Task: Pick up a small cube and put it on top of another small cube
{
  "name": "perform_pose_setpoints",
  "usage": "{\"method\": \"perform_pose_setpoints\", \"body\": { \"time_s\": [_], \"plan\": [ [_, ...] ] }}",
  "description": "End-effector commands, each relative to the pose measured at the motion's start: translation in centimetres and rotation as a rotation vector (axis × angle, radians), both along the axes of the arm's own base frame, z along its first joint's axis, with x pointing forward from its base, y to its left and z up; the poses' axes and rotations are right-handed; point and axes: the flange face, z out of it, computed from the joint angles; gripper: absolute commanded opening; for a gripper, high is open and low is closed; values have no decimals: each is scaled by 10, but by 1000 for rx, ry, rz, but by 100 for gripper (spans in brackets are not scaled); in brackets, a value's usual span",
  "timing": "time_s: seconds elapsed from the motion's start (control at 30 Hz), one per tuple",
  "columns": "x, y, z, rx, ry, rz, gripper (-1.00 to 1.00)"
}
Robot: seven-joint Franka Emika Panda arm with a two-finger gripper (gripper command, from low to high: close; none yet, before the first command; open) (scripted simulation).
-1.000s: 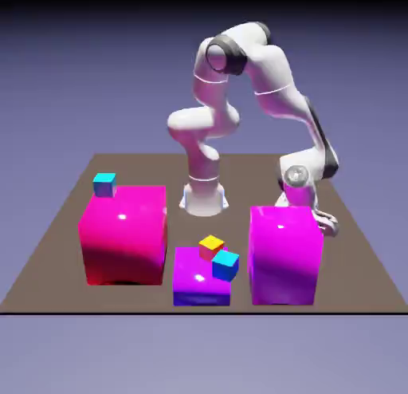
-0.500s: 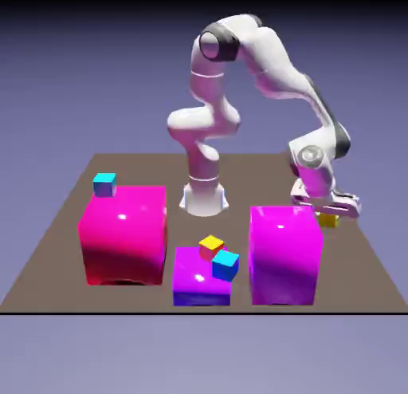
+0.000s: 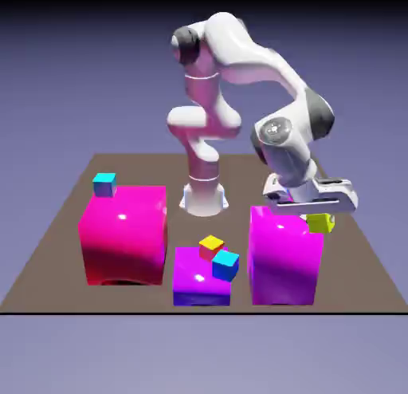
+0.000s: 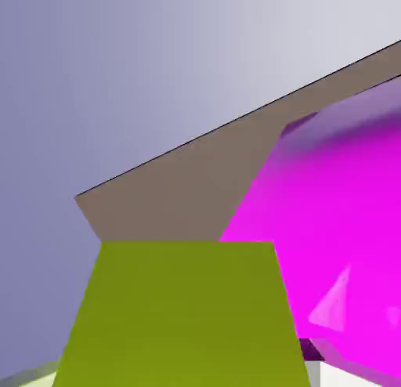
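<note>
Our jaws (image 3: 309, 209) grip the lime cube (image 3: 320, 223); carried too low, it could clip the magenta block (image 3: 285, 257) and slip

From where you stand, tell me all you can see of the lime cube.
The lime cube is small, plain and smooth-looking, without markings. It sits clamped between the gripper's fingertips, held off the table, beside the top of the tall magenta block. Whether it touches that block, I can't tell.
</note>
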Motion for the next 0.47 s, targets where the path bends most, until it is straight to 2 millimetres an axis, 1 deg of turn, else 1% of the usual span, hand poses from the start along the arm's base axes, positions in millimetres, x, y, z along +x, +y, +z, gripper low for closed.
{"method": "perform_pose_setpoints", "body": {
  "time_s": [0.0,0.03,0.1,0.13,0.17,0.27,0.3,0.33,0.37,0.43],
  "plan": [
    [3,-35,-2,-33,32,-37,-100],
    [0,-62,-10,-60,72,-76,-100],
    [-16,-101,-31,-103,162,-154,-100],
    [-22,-116,-39,-118,197,-184,-100],
    [-22,-116,-39,-118,197,-184,-100],
    [-35,-102,-89,-117,197,-184,-100],
    [-39,-98,-103,-118,197,-184,-100],
    [-39,-98,-103,-118,197,-184,100],
    [-39,-98,-103,-118,197,-184,100],
    [-29,-107,-70,-117,197,-184,100]
  ]
}}
